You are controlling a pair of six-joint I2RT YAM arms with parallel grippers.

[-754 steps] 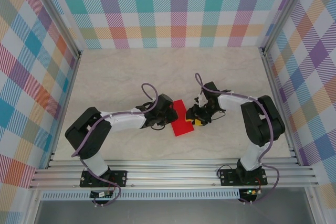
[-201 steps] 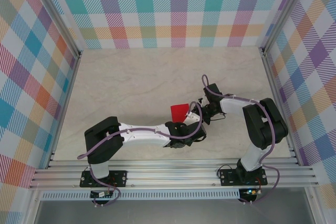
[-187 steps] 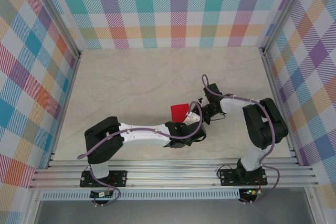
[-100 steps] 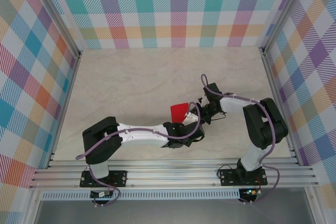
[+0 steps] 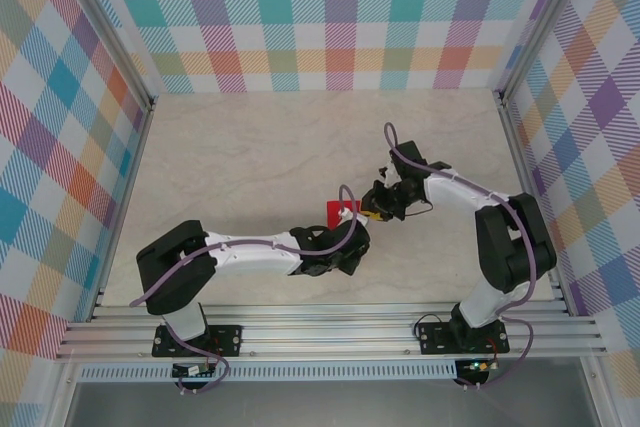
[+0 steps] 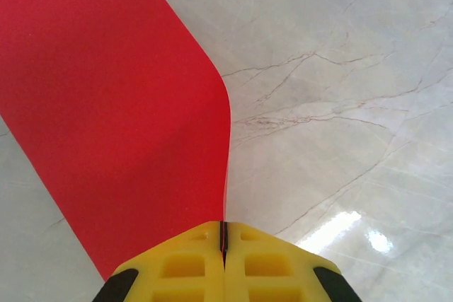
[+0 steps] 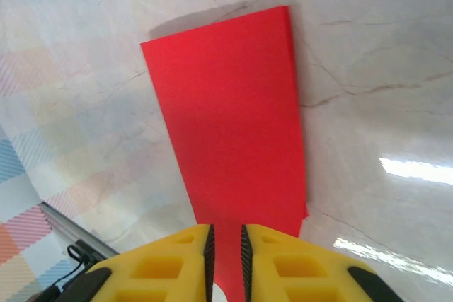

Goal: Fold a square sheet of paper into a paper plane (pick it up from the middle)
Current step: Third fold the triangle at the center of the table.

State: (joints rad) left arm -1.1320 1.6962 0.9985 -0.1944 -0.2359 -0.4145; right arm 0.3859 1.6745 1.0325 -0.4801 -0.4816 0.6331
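Observation:
The red paper (image 5: 338, 211) is a folded sheet lying near the middle of the table, between the two grippers. In the left wrist view my left gripper (image 6: 224, 235) is shut on one edge of the red paper (image 6: 113, 104), which curves up and away to the left of the jaws. From above, the left gripper (image 5: 351, 230) reaches the paper from the near side. My right gripper (image 5: 373, 209) sits at the paper's right end. Its jaws (image 7: 226, 237) stand a narrow gap apart over the red paper (image 7: 233, 118), which lies flat as a tapering strip beyond them.
The pale marble table (image 5: 250, 147) spreads wide behind and to the left of the paper. Checked walls close the back and both sides, with aluminium posts (image 5: 510, 97) at the corners. A metal rail (image 5: 330, 332) runs along the near edge.
The left gripper has closed on the paper's edge and its arm has drawn back to the left. The right gripper has shifted slightly away from me, and less of the paper shows from above.

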